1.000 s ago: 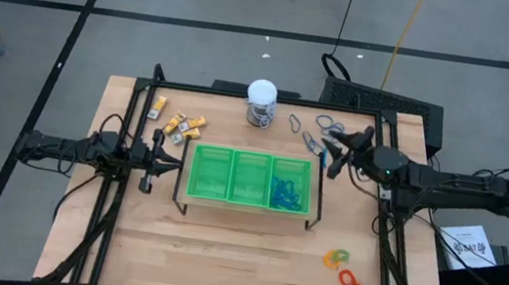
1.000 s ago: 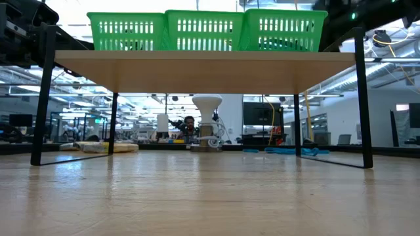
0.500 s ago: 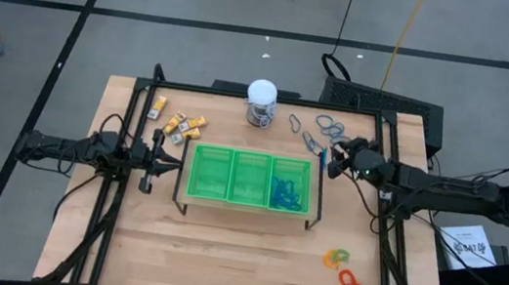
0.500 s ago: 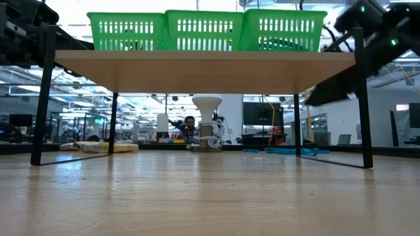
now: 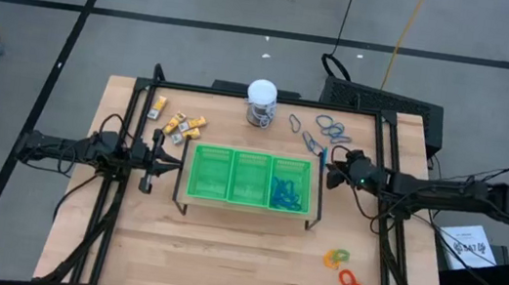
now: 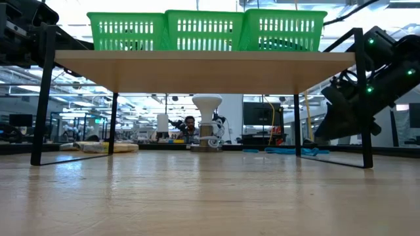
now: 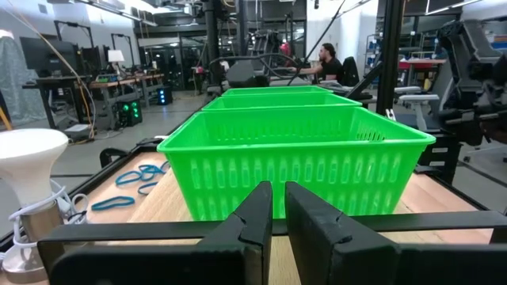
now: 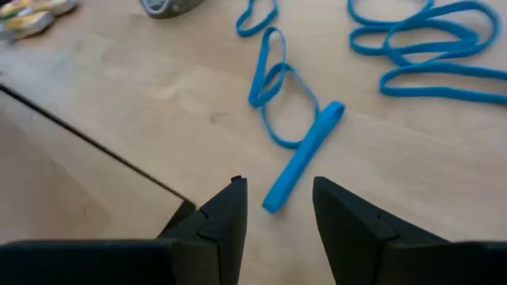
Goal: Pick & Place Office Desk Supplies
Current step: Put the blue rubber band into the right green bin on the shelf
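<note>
Thin blue loops lie on the table at the far right (image 5: pixel 331 126). One flat blue loop (image 8: pixel 301 158) lies just ahead of my right gripper (image 8: pixel 279 190), which is open and tipped down low over the table; its fingers stand on either side of the loop's near end (image 8: pixel 273 202). In the high view this gripper (image 5: pixel 330 164) is beside the right end of the green tray (image 5: pixel 253 154). More blue loops (image 5: pixel 287 194) fill the tray's right compartment. Yellow-and-white pieces (image 5: pixel 178 123) lie far left, coloured rings (image 5: pixel 343 277) near right. My left gripper (image 5: pixel 159 157) waits shut, left of the tray.
The tray sits on a raised wooden shelf with thin black legs (image 6: pixel 41 98). One black rail (image 8: pixel 95 142) runs across the table close beside my right gripper. A small white-topped lamp stands at the far middle. A person (image 6: pixel 189 124) sits far off in the room.
My right gripper has come down from above the shelf to just over the table, beside the tray's right end. It has rolled about its own axis and tipped nose-down toward the blue loops. The loops have not moved.
</note>
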